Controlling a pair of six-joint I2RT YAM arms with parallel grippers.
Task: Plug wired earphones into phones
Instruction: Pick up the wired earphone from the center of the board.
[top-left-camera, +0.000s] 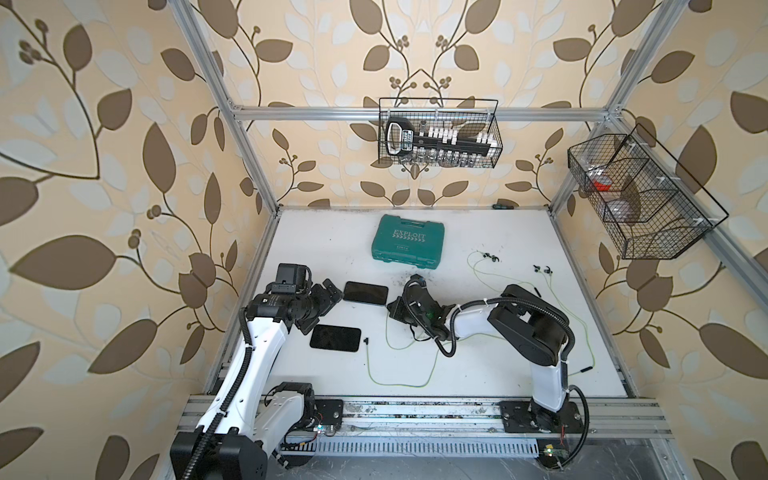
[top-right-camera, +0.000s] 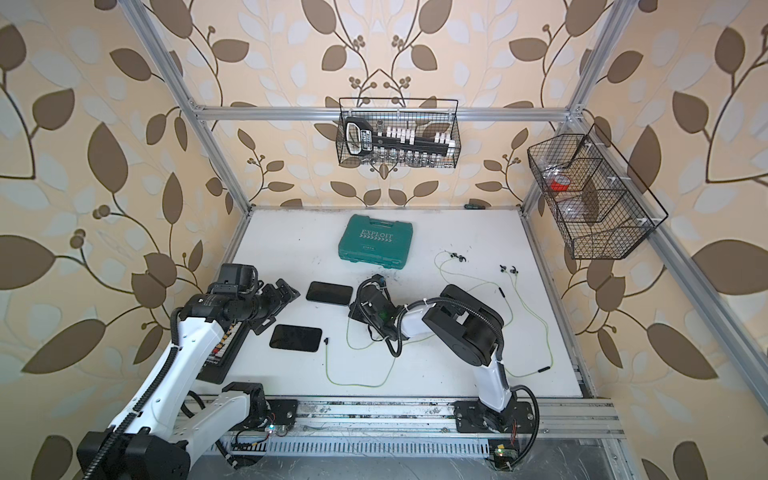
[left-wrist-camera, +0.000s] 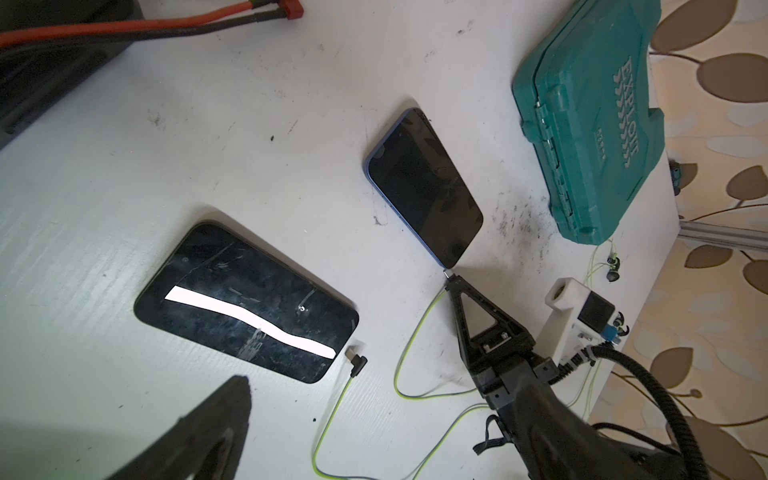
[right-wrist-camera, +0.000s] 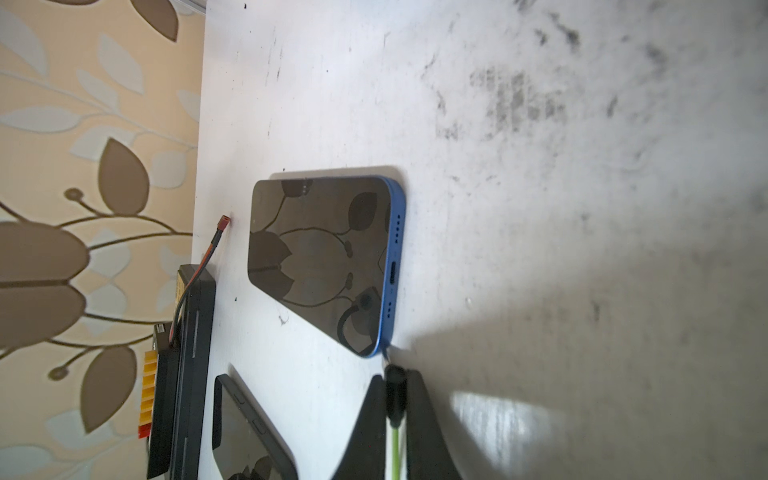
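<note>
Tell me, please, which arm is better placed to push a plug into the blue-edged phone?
Right. The right fingers grip a plug beside that phone's port end; the left fingers stand open, empty, at the opposite end.

Only one word reads clearly — "EXPLOIT", above a row of arrowheads, on the teal-green tool case (top-left-camera: 409, 244) lid.

On the worktop (top-left-camera: 490, 374), the tool case (top-left-camera: 409, 243) lay at the back; the far phone (top-left-camera: 365, 293) before it, the near phone (top-left-camera: 335, 338) nearer still, a loose plug (top-left-camera: 365, 341) just to its right.
</note>
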